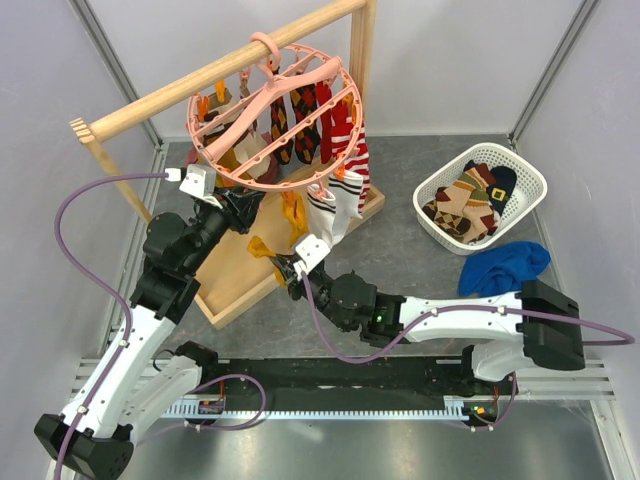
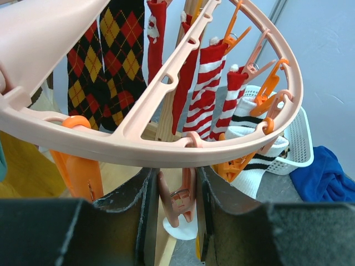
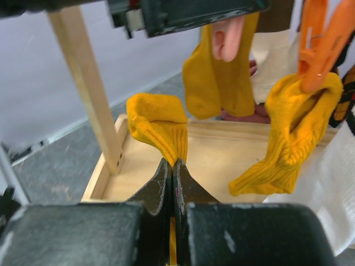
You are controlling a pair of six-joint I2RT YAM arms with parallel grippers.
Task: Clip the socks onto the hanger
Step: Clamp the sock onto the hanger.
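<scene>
Task partway. Left jaws clench a salmon clip (image 2: 177,200) between them, just below the hanger (image 2: 166,151) ring. Right jaws pinch a mustard sock (image 3: 158,124), bunched just above them, not yet clipped. Clipped socks (image 2: 113,55) hang beyond; loose socks (image 1: 465,205) fill the white basket (image 1: 518,165).

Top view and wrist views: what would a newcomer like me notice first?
The round pink hanger, hung on a wooden rail at the back, dangling argyle and striped socks. Below it, the right gripper pinches a mustard sock; a white basket at right holds more.
</scene>
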